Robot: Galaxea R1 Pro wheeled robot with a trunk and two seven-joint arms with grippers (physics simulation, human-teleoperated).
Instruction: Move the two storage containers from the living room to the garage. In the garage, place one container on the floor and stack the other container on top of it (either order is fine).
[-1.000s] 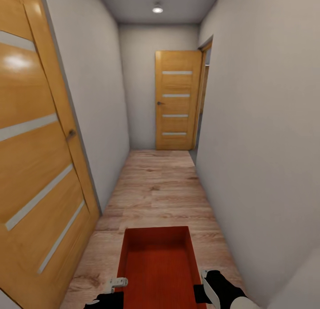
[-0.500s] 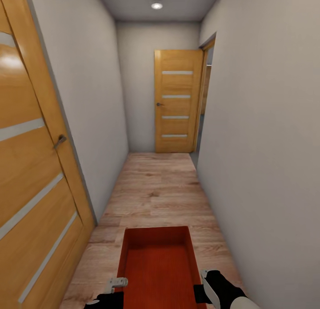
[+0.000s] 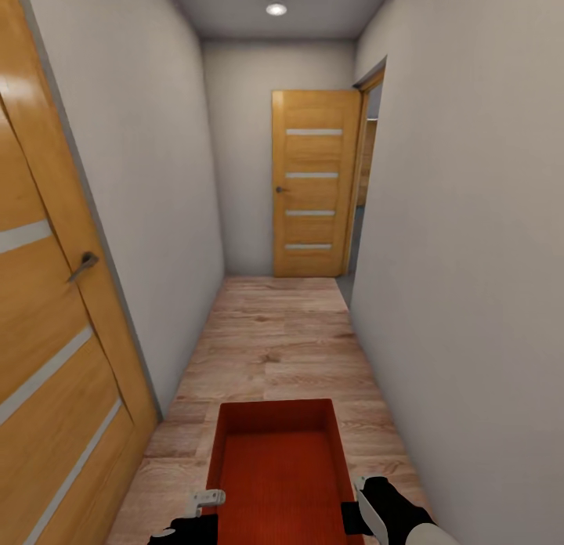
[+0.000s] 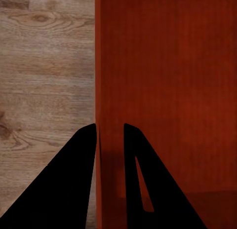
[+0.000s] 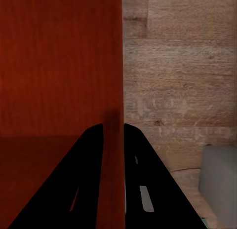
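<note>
You carry the storage container (image 3: 278, 471) level between both arms, left gripper (image 4: 109, 133) and right gripper (image 5: 113, 130) each clamped astride a side wall

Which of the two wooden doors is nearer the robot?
The left door, beside the robot, showing a lever handle. The other door stands at the hallway's far end.

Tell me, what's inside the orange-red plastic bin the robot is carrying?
Nothing shows inside the orange-red rectangular plastic bin: just its ribbed bottom. The near end is cut off, so I can't see that part. Light wood-plank floor lies beneath it.
</note>
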